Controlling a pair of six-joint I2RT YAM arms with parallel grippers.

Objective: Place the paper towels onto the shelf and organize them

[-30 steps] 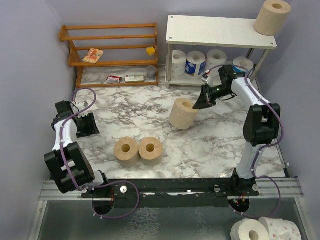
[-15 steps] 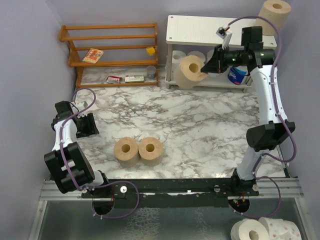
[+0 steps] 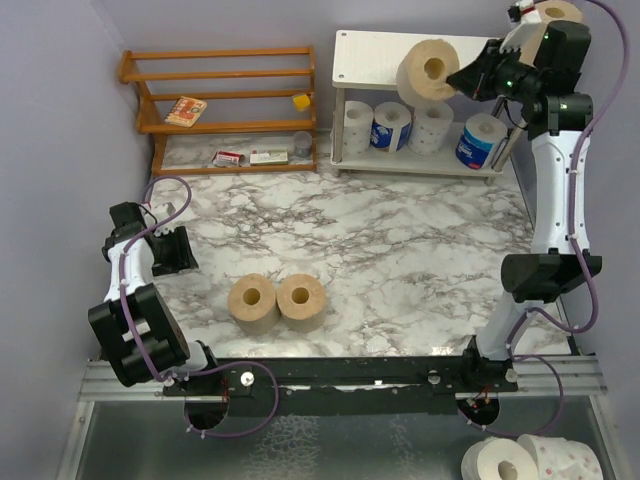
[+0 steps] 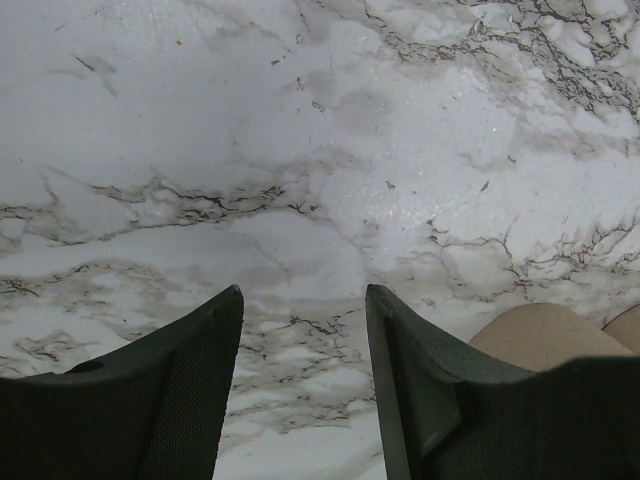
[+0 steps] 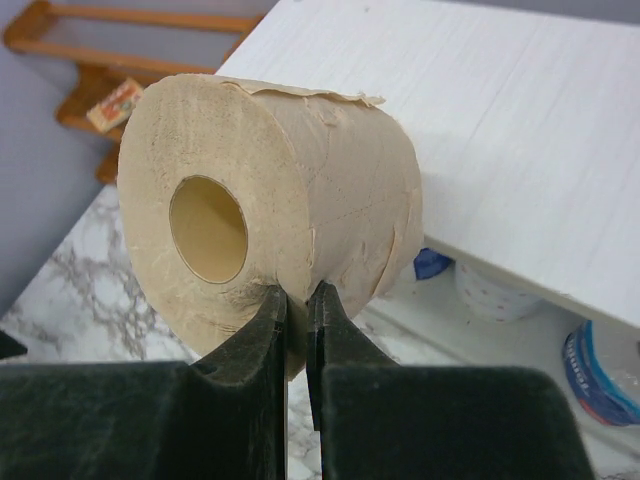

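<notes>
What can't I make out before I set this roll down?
- Top external: corner roll, mostly behind the right arm.
- Top external: lower tier's back, under the top board.
- Top external: board patch behind the held roll.
- Left wrist: table rolls, covered by its jaws.

Held roll: tan-brown cylindrical paper roll [image 5: 335,200], on its side, hollow core facing left, torn loose edge on top.
Grip: black two-finger right gripper [image 5: 297,300], fingers nearly together, pinching the roll's lower rim.
Behind, right: white rectangular shelf board [image 5: 520,120].
Under the board: white dotted paper roll [image 5: 490,297], blue-and-white wrapped roll [image 5: 603,368], both partly hidden.
Far left: orange-brown slatted wooden rack [image 5: 45,22].
Below: grey-veined marble tabletop [image 5: 70,290].
</notes>
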